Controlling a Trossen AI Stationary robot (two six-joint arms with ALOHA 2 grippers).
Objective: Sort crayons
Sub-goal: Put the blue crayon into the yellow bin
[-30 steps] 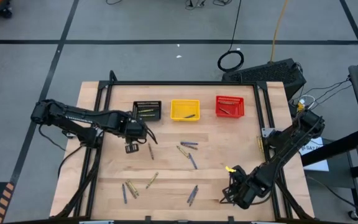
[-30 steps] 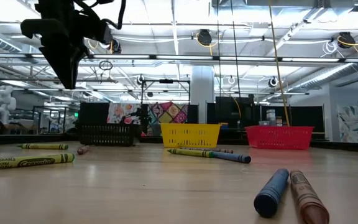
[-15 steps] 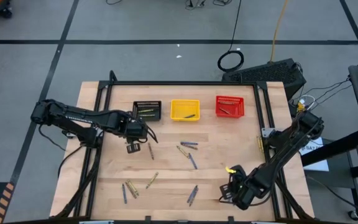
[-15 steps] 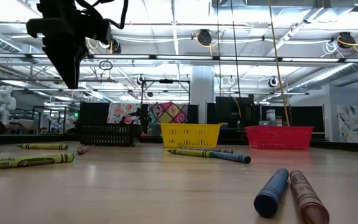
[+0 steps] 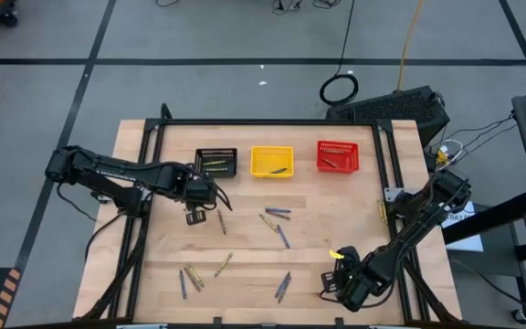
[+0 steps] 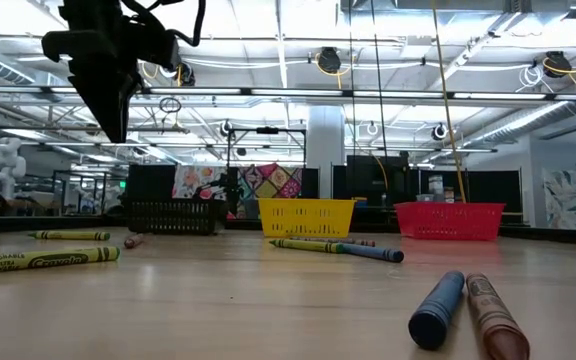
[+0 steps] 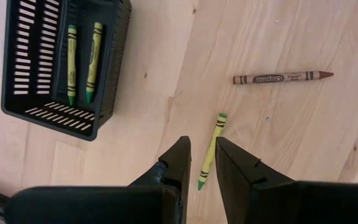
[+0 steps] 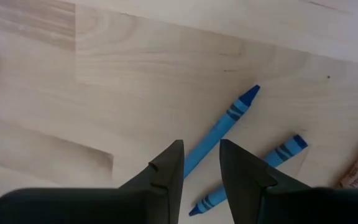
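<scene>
Lining up picks, both arms hang over loose crayons with nothing gripped yet. Nearest the front edge of the counter (image 5: 245, 274), the right jaws (image 8: 201, 163) stand a little apart and empty above a blue crayon (image 8: 219, 132), which runs up through the gap between them; a second blue crayon (image 8: 272, 160) lies just beside it. Farther back, the left jaws (image 7: 202, 162) are likewise slightly apart and empty, poised over a yellow-green crayon (image 7: 210, 148) that lies lengthwise in their gap, with a brown crayon (image 7: 283, 77) a little beyond. Other crayons are scattered across the middle of the counter. At the far edge sit the black basket (image 5: 215, 163), already holding yellow-green crayons, the yellow basket (image 5: 271, 161) and the red basket (image 5: 337, 156). My reading is that each arm needs to drop straight down, close across its crayon's shaft, lift, and carry it to a basket; the left one's crayon looks bound for the black basket close by.
</scene>
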